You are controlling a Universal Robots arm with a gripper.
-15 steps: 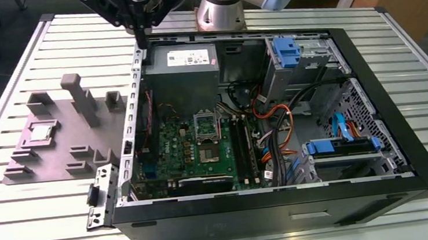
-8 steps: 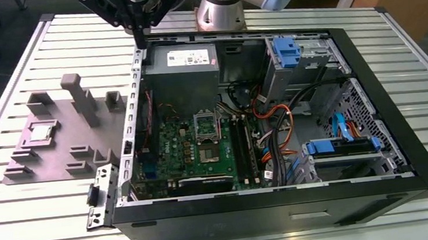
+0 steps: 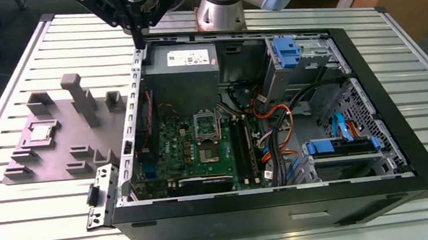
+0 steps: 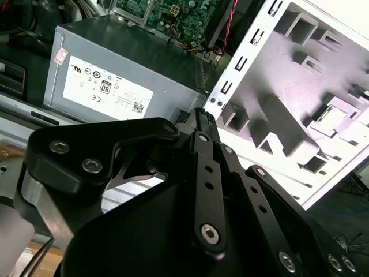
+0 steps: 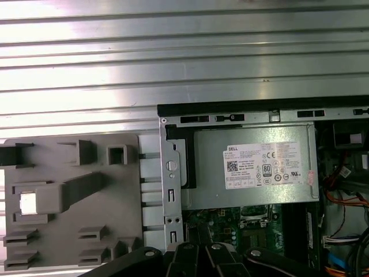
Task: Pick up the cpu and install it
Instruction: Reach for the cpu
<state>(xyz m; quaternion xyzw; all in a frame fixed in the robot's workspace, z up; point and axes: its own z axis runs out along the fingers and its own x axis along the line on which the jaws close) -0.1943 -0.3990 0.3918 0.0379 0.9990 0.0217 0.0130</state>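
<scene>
The cpu [image 3: 42,132], a small shiny square chip, lies in a recess of the grey holder block [image 3: 62,156] at the exterior view's left, outside the computer case. In the first wrist view the cpu [image 5: 28,202] shows as a bright square on that block. My gripper [image 3: 139,43] hangs above the case's back left corner, far from the cpu. Its black fingers [image 4: 202,124] are pressed together with nothing between them. On the green motherboard, the silver socket frame [image 3: 206,133] stands with a dark opening in it.
The open black computer case [image 3: 403,156] lies on the slatted metal table [image 3: 22,230]. A grey power supply [image 3: 180,62] with a white label sits just below my gripper. Cables, blue drive brackets [image 3: 342,145] and memory slots crowd the case's right part. Upright posts [image 3: 82,96] rise from the holder block.
</scene>
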